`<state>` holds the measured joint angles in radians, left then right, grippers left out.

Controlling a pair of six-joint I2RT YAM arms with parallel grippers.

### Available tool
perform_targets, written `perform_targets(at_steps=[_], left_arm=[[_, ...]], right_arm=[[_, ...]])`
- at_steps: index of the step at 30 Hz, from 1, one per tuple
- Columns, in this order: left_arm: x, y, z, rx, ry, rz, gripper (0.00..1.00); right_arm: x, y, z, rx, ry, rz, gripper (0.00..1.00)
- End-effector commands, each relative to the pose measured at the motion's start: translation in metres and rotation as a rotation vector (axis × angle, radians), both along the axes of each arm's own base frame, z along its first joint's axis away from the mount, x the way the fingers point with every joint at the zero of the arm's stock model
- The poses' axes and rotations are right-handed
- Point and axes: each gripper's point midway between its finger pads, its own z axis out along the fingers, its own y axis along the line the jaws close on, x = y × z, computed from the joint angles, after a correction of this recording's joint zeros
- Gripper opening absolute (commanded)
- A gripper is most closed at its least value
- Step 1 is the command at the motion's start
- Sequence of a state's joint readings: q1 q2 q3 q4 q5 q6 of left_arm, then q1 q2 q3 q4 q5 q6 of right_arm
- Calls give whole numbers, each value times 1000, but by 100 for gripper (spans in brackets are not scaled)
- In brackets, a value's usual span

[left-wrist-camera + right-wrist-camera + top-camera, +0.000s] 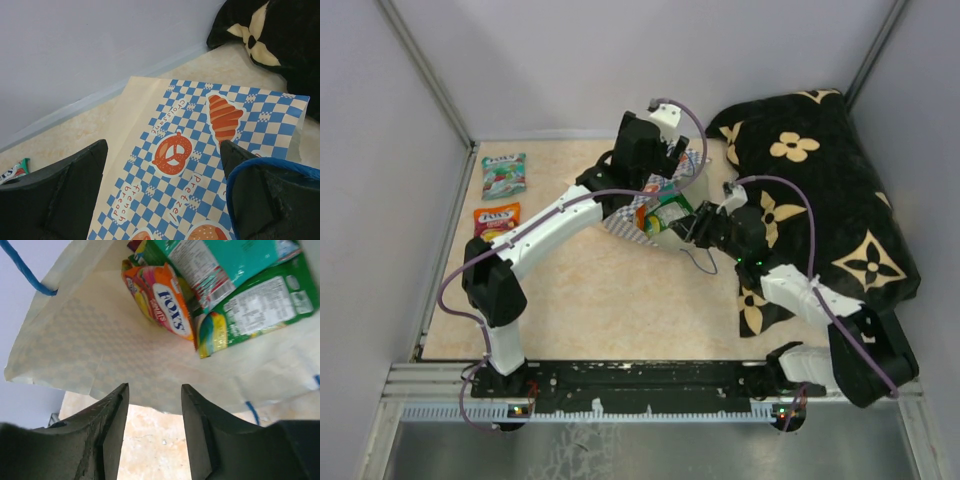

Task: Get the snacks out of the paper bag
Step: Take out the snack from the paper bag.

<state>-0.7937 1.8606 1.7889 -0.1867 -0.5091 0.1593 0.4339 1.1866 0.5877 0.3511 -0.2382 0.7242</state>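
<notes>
The paper bag [623,218] lies on its side in the middle of the table, its mouth toward the right arm. My left gripper [672,165] is open over its checkered side [190,150]; a blue cord handle [265,165] loops round its right finger. My right gripper [688,228] is open and empty just in front of the mouth [154,390]. Inside the bag lie an orange packet [160,300], a teal one [225,260] and a green one [260,305]. Two snacks lie out on the table at left: teal [503,175] and red-orange [497,220].
A black flower-patterned cloth [830,190] covers the right side of the table, under the right arm. White walls close in the back and sides. The bag's other blue cord [25,267] lies at the mouth's front edge.
</notes>
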Motion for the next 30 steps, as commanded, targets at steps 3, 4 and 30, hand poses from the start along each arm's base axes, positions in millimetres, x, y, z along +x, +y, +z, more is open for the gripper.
perform_targets(at_steps=[3,4,30], left_arm=[[-11,-7,20,-100,29,-52,100],[-13,-8,18,-104,38,-59,100],[-16,-11,26,-130,92,-36,100]], right_arm=[[27,40,30,275,-90,-10,49],[34,43,30,320,-82,-21,49],[114,123,-45,395,31,-48,79]])
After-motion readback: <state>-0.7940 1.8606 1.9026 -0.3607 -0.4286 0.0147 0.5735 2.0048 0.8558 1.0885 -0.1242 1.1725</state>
